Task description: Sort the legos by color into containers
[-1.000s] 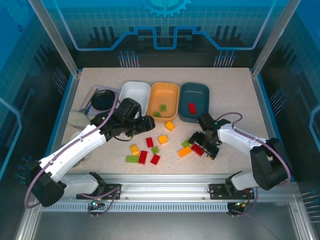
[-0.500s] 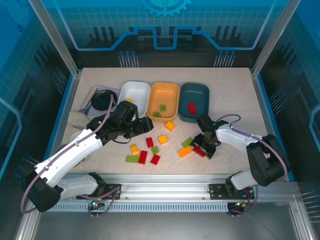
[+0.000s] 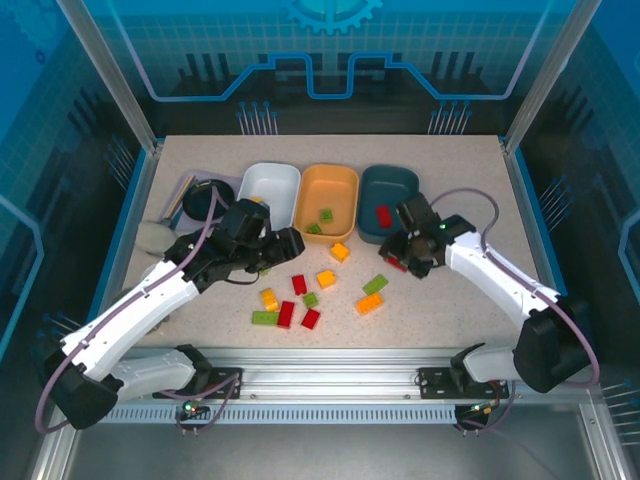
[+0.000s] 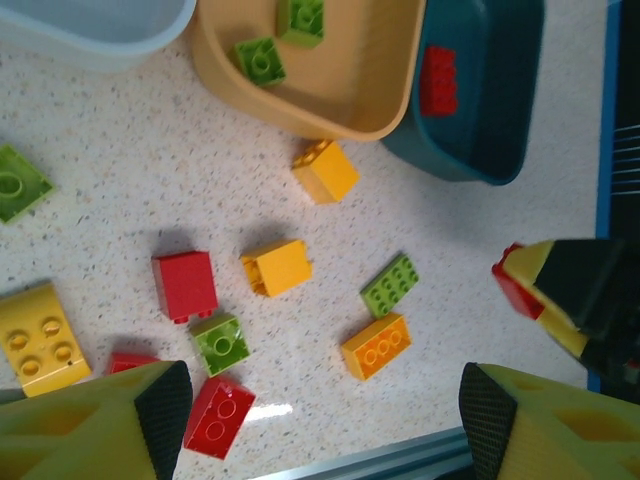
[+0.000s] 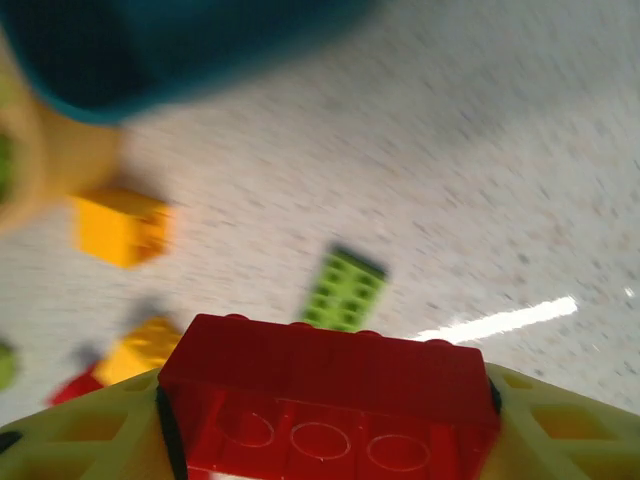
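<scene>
Risk: my right gripper, pinching a red brick, may release short of the teal tub rim; left gripper hangs spread open.

The left tool hangs spread wide over loose red, green and yellow legos on the worktop. Two green bricks lie in the orange tub, one red brick in the teal tub.

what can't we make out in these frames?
- White tub contents: the left arm covers its near end in the top view; the left wrist view's top edge cuts it off.
- Red brick in the right gripper: lower part cut off by the right wrist view's bottom edge.
- Teal tub: blurred and cut by the right wrist view's top edge.
</scene>
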`<state>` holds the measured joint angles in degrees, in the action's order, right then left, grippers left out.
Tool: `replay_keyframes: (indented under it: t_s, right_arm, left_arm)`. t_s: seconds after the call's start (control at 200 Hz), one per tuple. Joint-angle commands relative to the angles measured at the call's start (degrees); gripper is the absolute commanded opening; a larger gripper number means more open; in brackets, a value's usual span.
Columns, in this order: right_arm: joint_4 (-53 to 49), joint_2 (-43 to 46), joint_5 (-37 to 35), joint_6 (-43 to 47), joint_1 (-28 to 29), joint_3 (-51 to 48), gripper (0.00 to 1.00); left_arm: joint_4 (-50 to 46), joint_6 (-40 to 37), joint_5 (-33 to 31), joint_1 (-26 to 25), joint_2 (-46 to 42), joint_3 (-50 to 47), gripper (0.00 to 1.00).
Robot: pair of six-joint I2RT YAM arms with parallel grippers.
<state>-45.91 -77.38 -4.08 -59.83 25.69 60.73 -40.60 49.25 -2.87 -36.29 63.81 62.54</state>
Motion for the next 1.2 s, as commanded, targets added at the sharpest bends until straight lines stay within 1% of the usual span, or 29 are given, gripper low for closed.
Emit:
replay_keyframes:
  t_s: [0.0,0.145,0.24,0.43,0.56,0.77,0.96,1.035,1.195]
  right_arm:
    - [-1.60,-5.23,-1.13,2.61,-1.27,8.33,0.55]
    - [0.79,-15.34,3.83,1.06,-4.24,17.15,0.55]
    - [-0.66,-22.63,6.17,1.08,-6.02,23.09,0.54]
    - [-2.34,-32.86,10.20,1.24,-7.82,29.65,0.54]
    - [-1.55,-36.41,11.72,1.69,-8.91,31.33,0.54]
    - [-3.44,-41.49,14.06,2.07,-9.76,34.38,0.56]
    - [-3.12,-43.56,15.64,0.90,-10.82,34.41,0.65]
    - [-3.47,-44.47,16.41,1.19,-11.08,35.18,0.70]
    - [-4.57,-44.87,16.56,2.59,-11.12,36.94,0.76]
  left_arm:
    - [-0.15,-0.21,-2.22,-0.35,-0.45,3.59,0.75]
    - [-0.03,0.01,-1.80,-0.31,1.04,4.76,0.75]
    - [0.06,0.23,-1.97,-0.36,0.94,4.86,0.75]
    - [-0.39,0.27,-2.39,-0.36,0.61,4.74,0.75]
    - [-0.28,0.78,-2.60,-0.33,0.00,4.30,0.75]
    - [-0.21,0.93,-2.67,-0.29,0.22,4.12,0.75]
    - [0.12,0.93,-2.40,-0.35,1.16,4.51,0.75]
    - [0.17,0.84,-2.38,-0.35,1.62,4.78,0.75]
    - [-0.01,0.76,-2.49,-0.35,1.98,5.22,0.74]
